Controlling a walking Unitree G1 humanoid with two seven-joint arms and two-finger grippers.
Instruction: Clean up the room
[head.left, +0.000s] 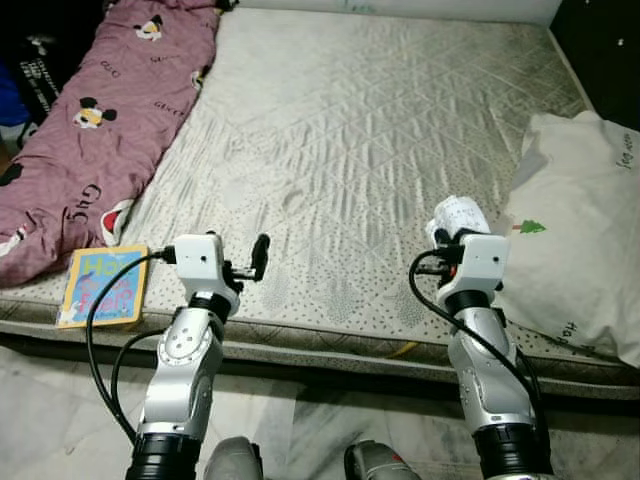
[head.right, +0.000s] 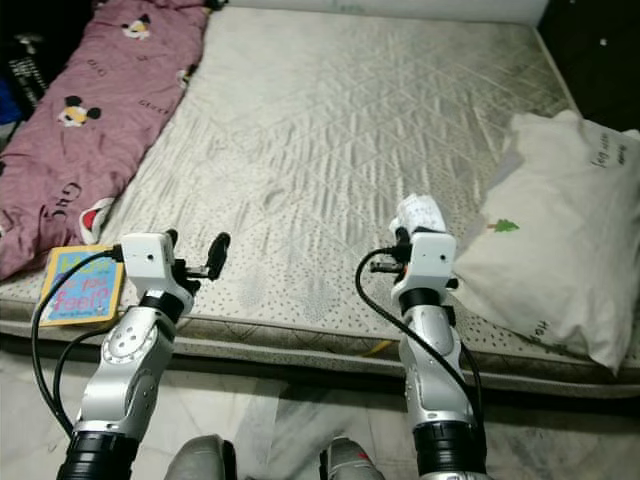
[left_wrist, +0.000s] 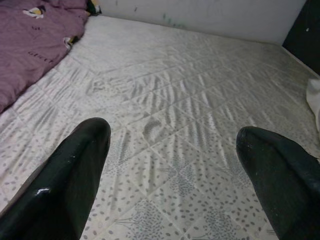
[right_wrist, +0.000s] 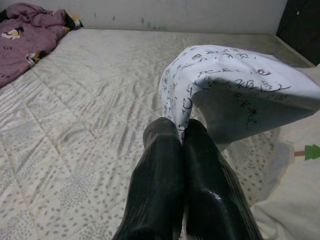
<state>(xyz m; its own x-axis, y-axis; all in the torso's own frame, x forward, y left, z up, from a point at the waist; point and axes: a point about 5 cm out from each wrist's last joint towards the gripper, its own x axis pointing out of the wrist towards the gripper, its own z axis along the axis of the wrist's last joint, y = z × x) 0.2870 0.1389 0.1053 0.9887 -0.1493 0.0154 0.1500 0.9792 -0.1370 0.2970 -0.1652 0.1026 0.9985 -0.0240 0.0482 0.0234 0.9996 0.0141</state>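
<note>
— What have you got in hand?

— My right claw is pinching a sheet of paper, white with dark scribbles, by one edge; the sheet arches up over the fingertips. It hangs above the near edge of the mattress, just beside the white pillow.

— And the other claw?

— My left claw is spread wide and holds nothing, hovering over the mattress's near edge. A picture book lies on the near left corner, beside the pink blanket.

— How do you carry this off well?

— I judge the sheet is rubbish to be taken away. The grip is thin, only an edge, so I should keep the fingers pressed together, move gently so the paper does not slip or tear, and keep it off the pillow. The book looks a fair next job for the free claw.
</note>
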